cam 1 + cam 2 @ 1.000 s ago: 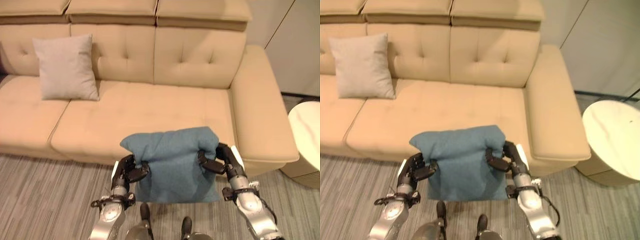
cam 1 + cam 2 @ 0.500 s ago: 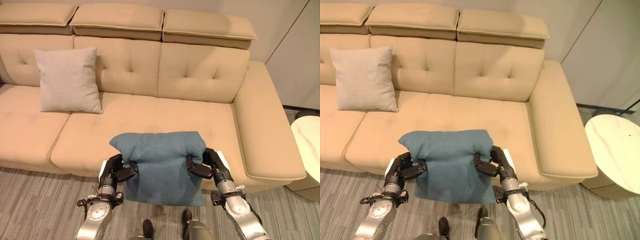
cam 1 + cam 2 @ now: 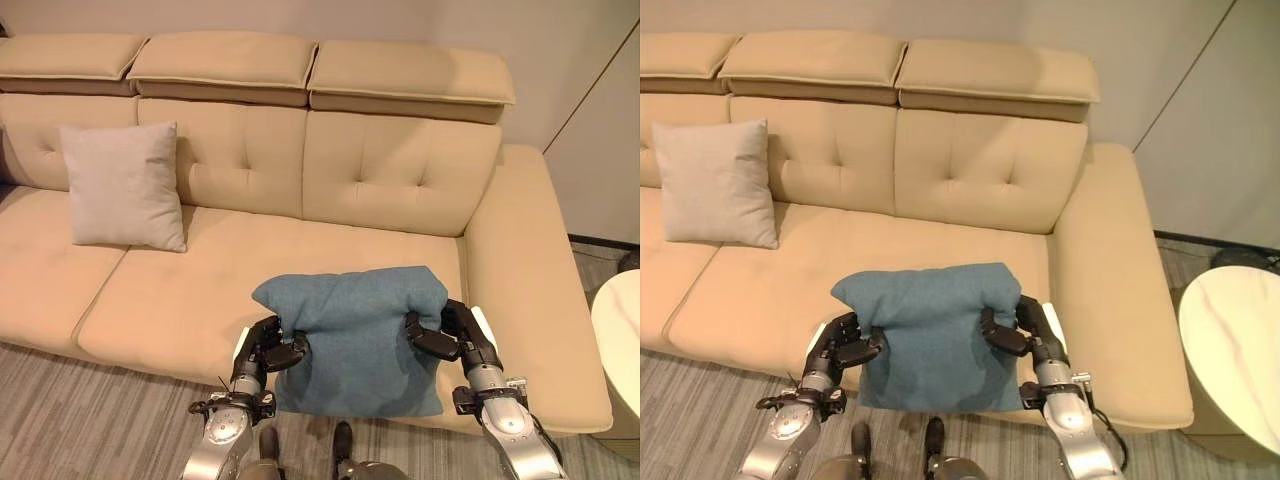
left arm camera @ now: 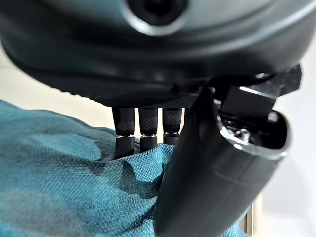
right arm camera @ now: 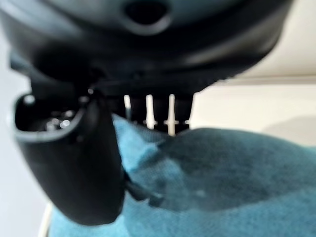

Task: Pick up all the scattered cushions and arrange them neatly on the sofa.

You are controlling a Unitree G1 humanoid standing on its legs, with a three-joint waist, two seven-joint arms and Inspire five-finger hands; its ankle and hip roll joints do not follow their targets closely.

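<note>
A blue-teal cushion point(image 3: 355, 335) hangs upright between my two hands, over the front edge of the beige sofa point(image 3: 300, 240). My left hand point(image 3: 265, 352) is shut on the cushion's left side, its fingers point(image 4: 140, 129) and thumb pinching the fabric. My right hand point(image 3: 455, 338) is shut on the right side in the same way, thumb point(image 5: 74, 163) pressed into the cloth. A beige-grey cushion point(image 3: 125, 187) leans upright against the sofa's backrest at the left.
The sofa's right armrest point(image 3: 535, 290) runs along the right. A round pale side table point(image 3: 1235, 350) stands beyond it. The middle and right seat point(image 3: 330, 250) lie bare. Grey striped floor point(image 3: 90, 420) runs in front.
The camera has come closer to the sofa and shifted. Both hands have carried the blue cushion forward and a little right, so it now hangs over the seat's front edge.
</note>
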